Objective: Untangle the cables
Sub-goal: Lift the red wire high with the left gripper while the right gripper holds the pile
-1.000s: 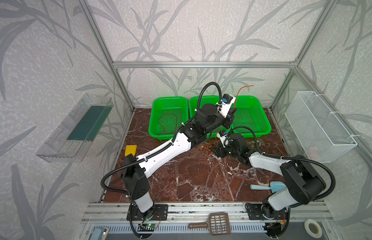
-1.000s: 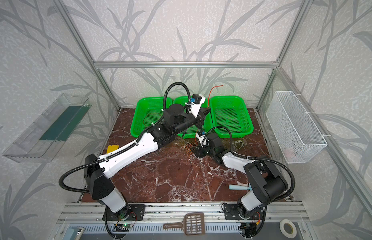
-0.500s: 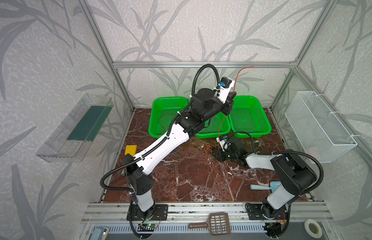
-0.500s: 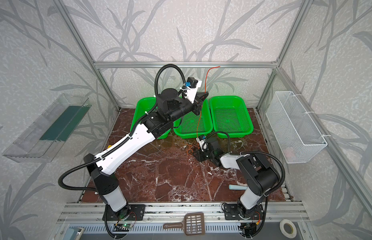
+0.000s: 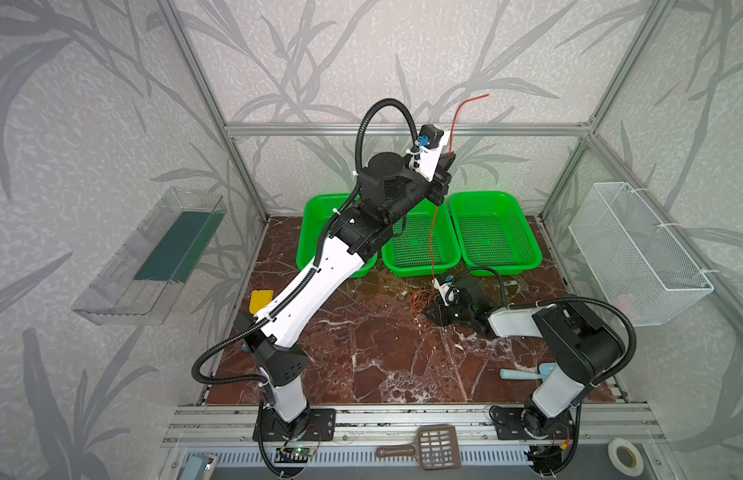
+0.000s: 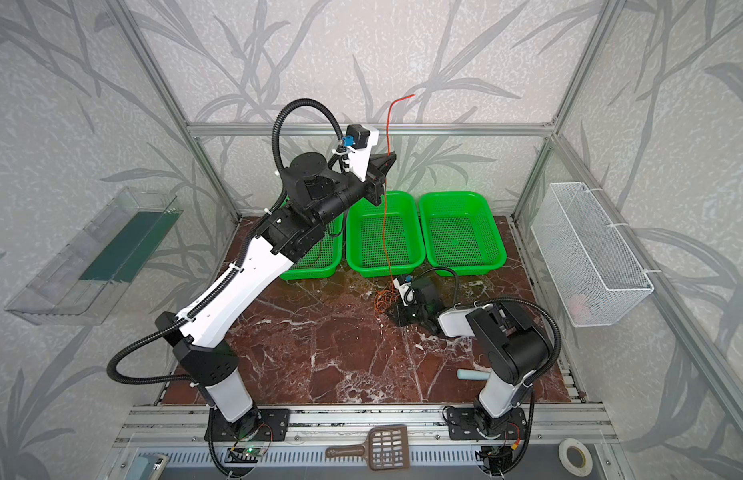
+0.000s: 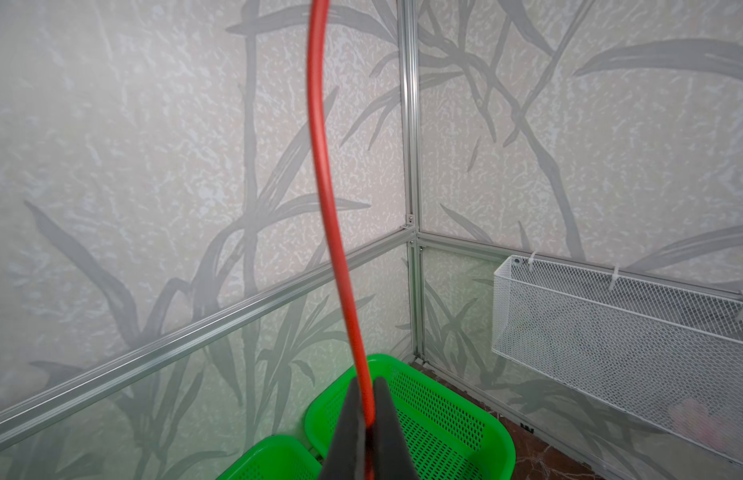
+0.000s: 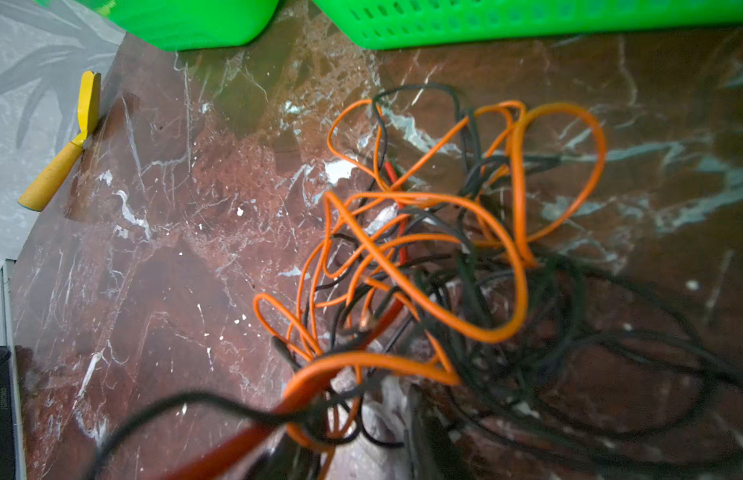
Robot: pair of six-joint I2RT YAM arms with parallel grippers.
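The cables lie as a tangle point(image 8: 423, 249) of orange, black and red strands on the marble floor point(image 5: 361, 353), in front of the green baskets in both top views point(image 5: 421, 297) point(image 6: 382, 299). My left gripper point(image 7: 367, 399) is raised high over the middle basket point(image 5: 446, 160) point(image 6: 388, 160), shut on the red cable point(image 7: 324, 187). That cable runs straight down from it into the tangle, and its free end sticks up above the gripper. My right gripper point(image 8: 353, 432) sits low at the tangle point(image 5: 434, 309). Its blurred fingers stand apart with orange and black strands between them.
Three green baskets point(image 5: 496, 232) line the back wall. A yellow tool point(image 5: 260, 299) lies at the left edge and a pale blue scoop point(image 5: 523, 374) at the front right. A white wire basket point(image 5: 640, 253) hangs on the right wall, a clear tray point(image 5: 153, 257) on the left.
My left gripper has risen with the red cable, drawing a long straight run out of the tangle. My right gripper stays low at the tangle and its jaws have narrowed.
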